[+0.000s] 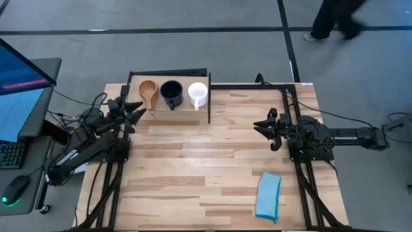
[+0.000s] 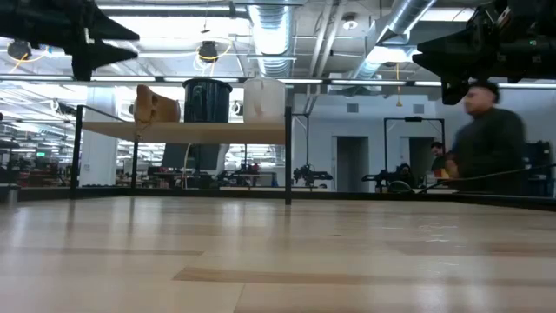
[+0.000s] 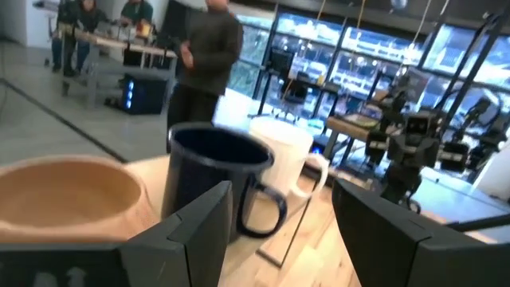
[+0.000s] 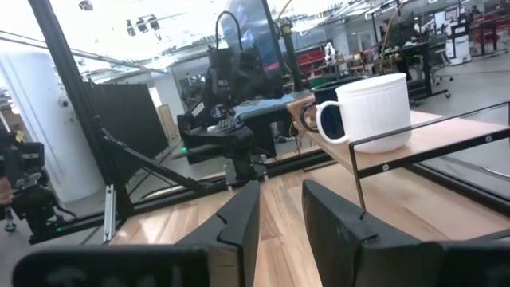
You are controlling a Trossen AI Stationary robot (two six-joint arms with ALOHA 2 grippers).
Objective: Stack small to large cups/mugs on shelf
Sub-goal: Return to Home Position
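Three cups stand in a row on the shelf (image 1: 168,108) at the table's far left. From left to right they are a light wooden cup (image 1: 148,93) with a long handle, a dark mug (image 1: 171,93) and a white mug (image 1: 197,95). Each rests upright on its base. My left gripper (image 1: 136,115) hovers open just left of the shelf's near edge, raised to about cup height, with the dark mug (image 3: 215,171) ahead of its fingers. My right gripper (image 1: 264,127) hangs open over the table's right half, pointing toward the shelf, and the white mug (image 4: 373,112) is well ahead of it.
A folded light blue cloth (image 1: 268,195) lies near the table's front right corner. The shelf's thin black frame (image 2: 288,148) stands on the far left. A person (image 2: 491,148) moves behind the table. A monitor and keyboard (image 1: 19,103) sit off the left edge.
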